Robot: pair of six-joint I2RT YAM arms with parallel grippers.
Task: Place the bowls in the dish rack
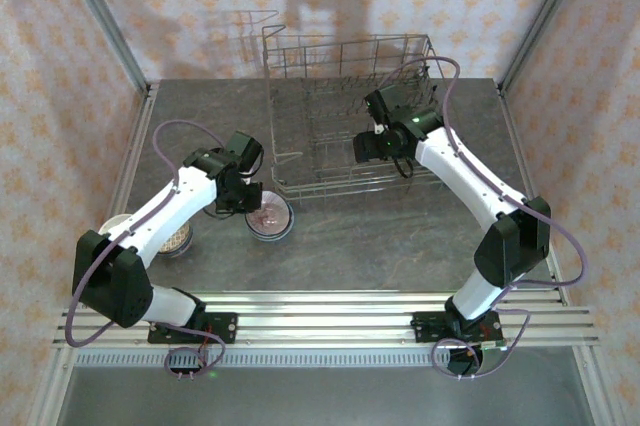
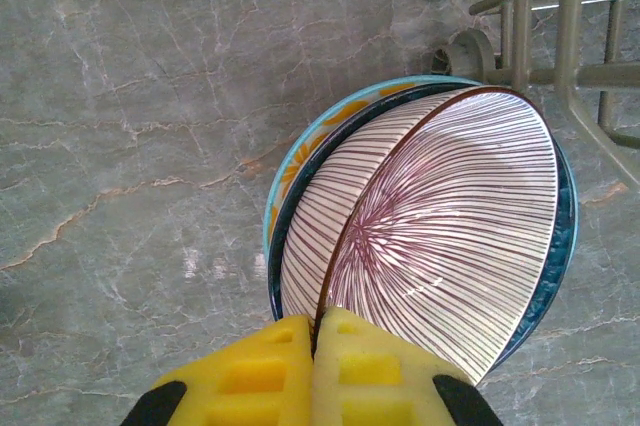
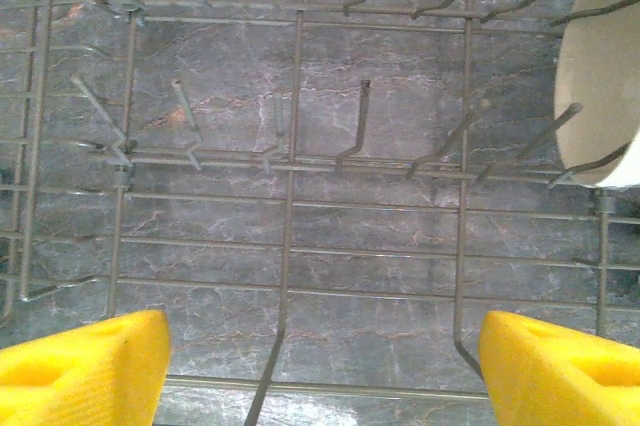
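Left tool: its yellow fingers are pressed together on the near rim of the striped bowl, pinching the wall between them.
Left tool, top view: it sits low over the table, just left of the dish rack's near left corner.
Striped bowl: white with fine purple lines that fan out from the centre. It is tipped up on edge, with its open side facing right, and it leans inside the bowl beneath it.
Stack under it: a dark blue bowl holds the striped one, and a light blue bowl with orange markings lies below that. The stack stands on the table near the rack.
Right tool: its fingers are spread wide with nothing between them, and it points down into the rack.
Right tool, top view: it hangs over the middle of the rack's near half.
Dish rack: a silvery wire basket at the far centre of the table, with rows of slanted tines and the grey marbled table visible through its floor.
Cream bowl: it stands on edge among the tines at the upper right of the right wrist view, inside the rack.
Other bowls: two more rest on the table at the near left and are partly hidden by the left arm.
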